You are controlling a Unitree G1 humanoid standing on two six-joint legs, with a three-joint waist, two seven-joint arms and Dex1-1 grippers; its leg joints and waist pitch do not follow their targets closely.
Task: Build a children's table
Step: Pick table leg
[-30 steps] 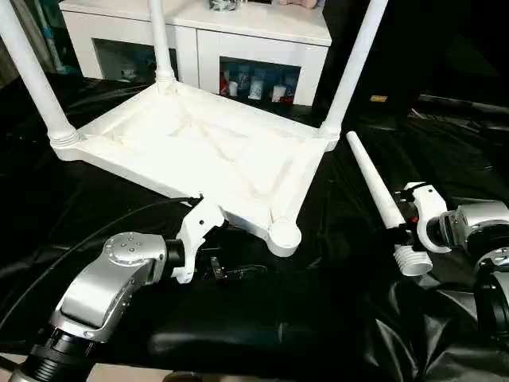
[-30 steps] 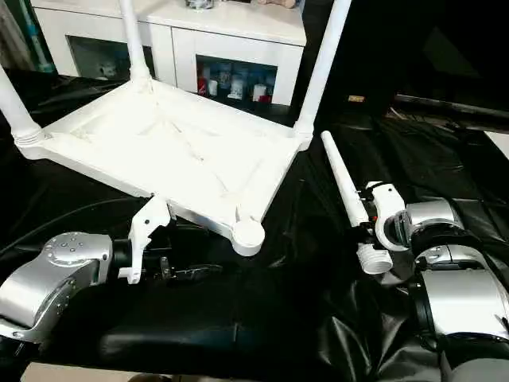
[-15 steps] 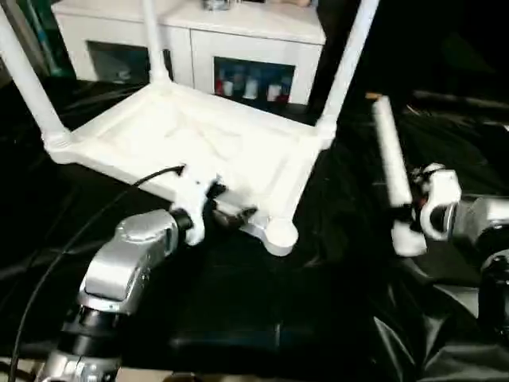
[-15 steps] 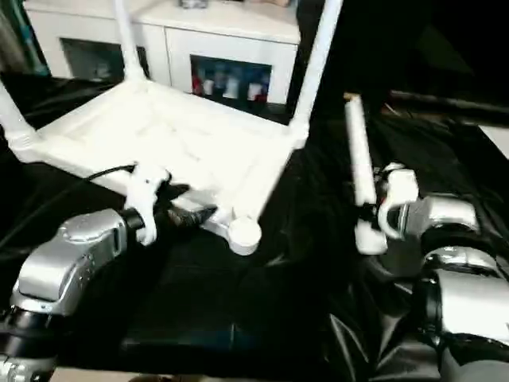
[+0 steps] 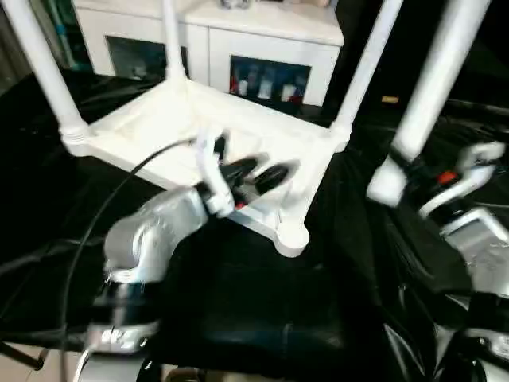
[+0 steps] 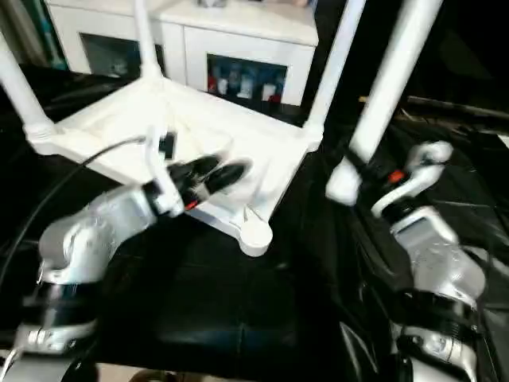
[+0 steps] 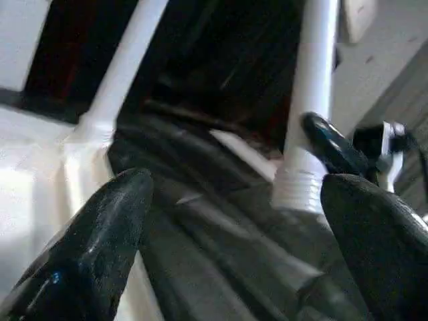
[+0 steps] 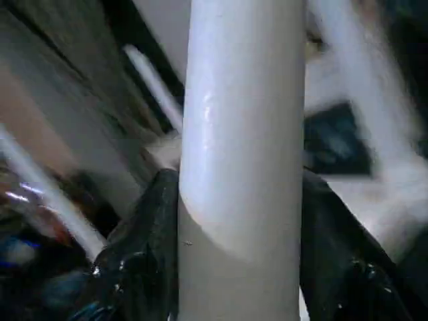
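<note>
The children's table [image 5: 199, 119] lies upside down on the black cover, with three white legs standing up from its corners. Its near corner socket [image 5: 293, 236] is empty. My left gripper [image 5: 254, 173] hovers open over the ribbed underside, near the front edge, with nothing between its fingers [image 7: 100, 234]. My right gripper [image 5: 417, 169] is shut on the fourth leg [image 5: 433, 87] and holds it nearly upright at the right of the table. That leg's threaded end [image 5: 386, 183] points down, above the cover. In the right wrist view the leg [image 8: 244, 134] sits between the black fingers [image 8: 144, 241].
A white cabinet [image 5: 262, 40] with glass doors stands behind the work table. The black cover [image 5: 262, 310] lies wrinkled in front and on the right. A black cable [image 5: 103, 215] loops from my left arm across the table's left front edge.
My right gripper has swung the leg from lying slanted to nearly upright and lifted it. My left gripper rose from in front of the table's front edge to above its underside. The camera also shifted.
</note>
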